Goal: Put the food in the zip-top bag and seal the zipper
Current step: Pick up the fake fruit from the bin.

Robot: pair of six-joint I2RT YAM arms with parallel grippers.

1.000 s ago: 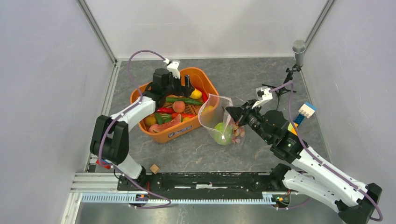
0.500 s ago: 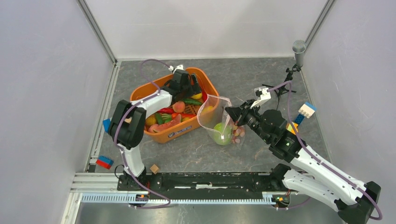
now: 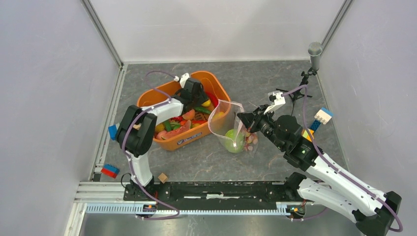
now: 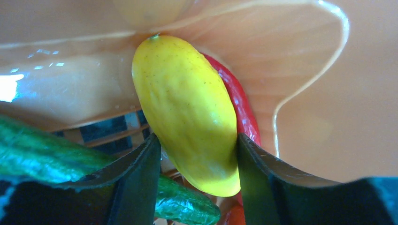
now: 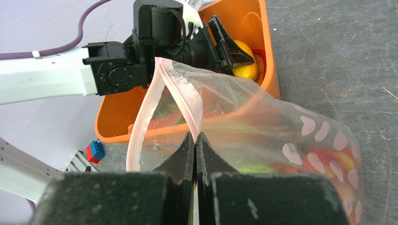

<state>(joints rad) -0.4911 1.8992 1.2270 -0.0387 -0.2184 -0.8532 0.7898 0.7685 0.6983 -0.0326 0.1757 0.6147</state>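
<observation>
- Left claw (image 4: 198, 140), half-closed, is clamping a glossy yellow oval plastic fruit (image 4: 183, 103); its slick skin could squirt it forward.
- Right claw (image 5: 195, 137), closed, is pinching the rim of a clear dotted bag (image 5: 281, 115).

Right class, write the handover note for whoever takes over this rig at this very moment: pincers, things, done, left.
Left pincer: shut on the yellow fruit, down in the orange tub.
Right pincer: shut on the zipper, holding the zip-top bag open beside the tub.
Done: green melon and some small pieces in the bag.
Left: yellow fruit and the other tub food into the bag, then seal the zipper.
</observation>
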